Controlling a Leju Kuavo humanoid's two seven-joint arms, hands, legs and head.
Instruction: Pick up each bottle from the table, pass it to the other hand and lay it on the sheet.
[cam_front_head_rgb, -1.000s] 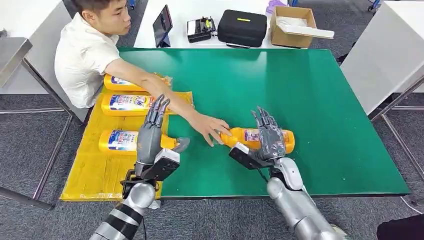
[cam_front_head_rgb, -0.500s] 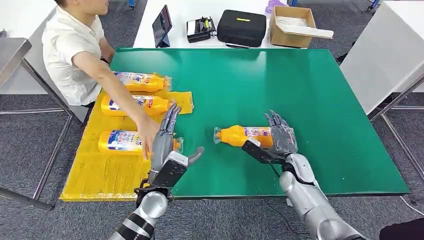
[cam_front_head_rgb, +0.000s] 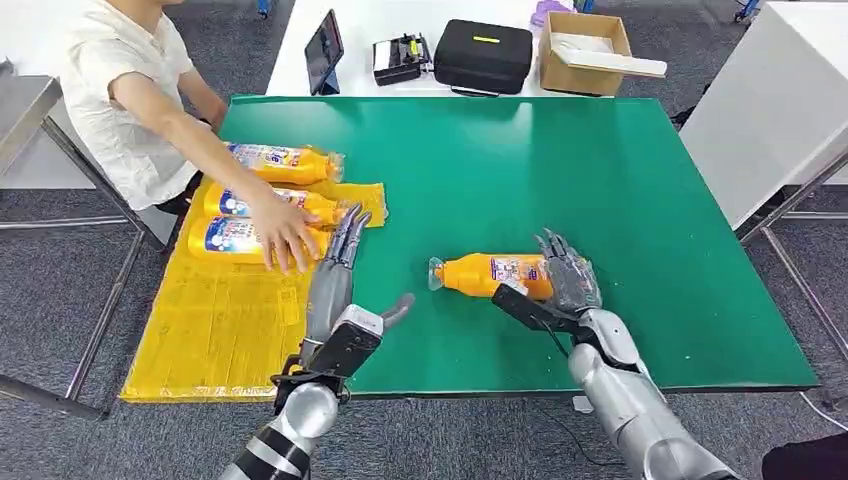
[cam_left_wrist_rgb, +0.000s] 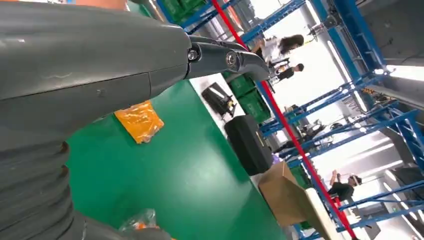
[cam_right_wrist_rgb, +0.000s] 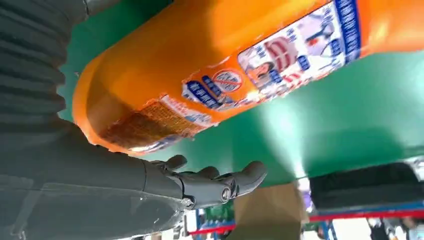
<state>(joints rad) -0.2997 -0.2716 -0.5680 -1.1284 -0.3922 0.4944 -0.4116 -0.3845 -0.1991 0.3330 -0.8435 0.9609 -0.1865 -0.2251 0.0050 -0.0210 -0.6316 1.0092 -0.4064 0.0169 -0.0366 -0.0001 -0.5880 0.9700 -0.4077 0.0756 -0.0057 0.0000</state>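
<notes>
Right hand (cam_front_head_rgb: 565, 283) cupped over the butt of the orange bottle (cam_front_head_rgb: 490, 274), lying well in from the table's (cam_front_head_rgb: 620, 180) near edge; grip not visibly closed. Left hand (cam_front_head_rgb: 338, 290) spread, holding nothing, beside the sheet (cam_front_head_rgb: 215, 335). Risk: bottle rolling out of a loose clasp. Also brushing the person's hand (cam_front_head_rgb: 283, 232) at the sheet's far end.

At centre right, the right robot hand (cam_front_head_rgb: 566, 280) covers the bottle's (cam_front_head_rgb: 489, 274) base; a person's hand (cam_front_head_rgb: 283, 232) at left hides part of another bottle (cam_front_head_rgb: 228, 237).
</notes>
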